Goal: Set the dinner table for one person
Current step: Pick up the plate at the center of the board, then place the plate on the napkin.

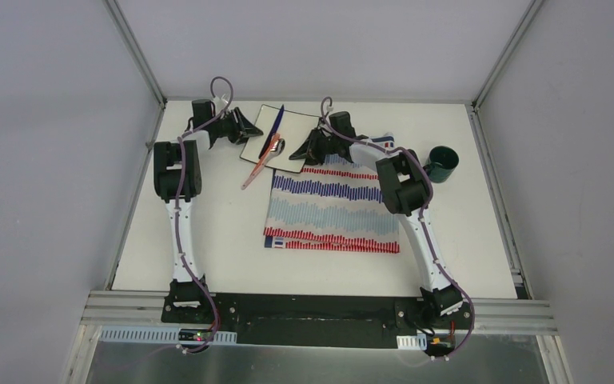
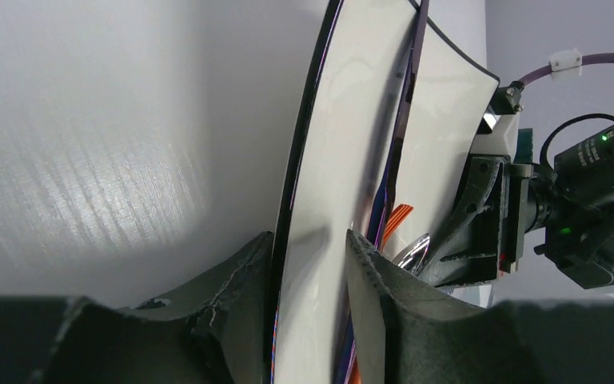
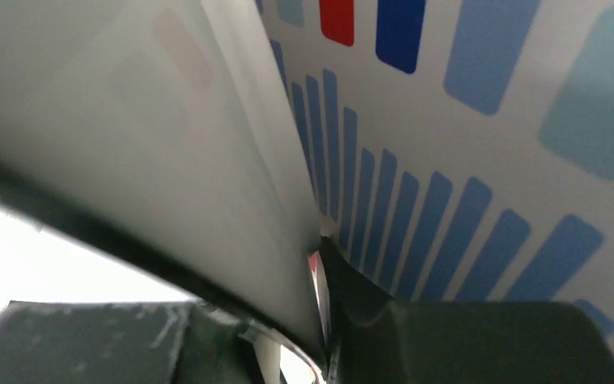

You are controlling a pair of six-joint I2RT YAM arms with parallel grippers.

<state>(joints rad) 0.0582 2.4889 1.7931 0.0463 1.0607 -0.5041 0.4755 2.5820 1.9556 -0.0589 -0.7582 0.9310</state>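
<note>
Left gripper straddles the one plate at its edge, clamped or not I can't tell. Right gripper pinches the opposite side. Three utensils aboard, one cloth, one mug.

Seen from above, a white dinner table with grey rails. A white square plate lies at the far centre and bears mixed cutlery. The left gripper meets its left edge, the right gripper its near right corner. A striped cloth lies just nearer, and a dark green mug stands to the right.
</note>
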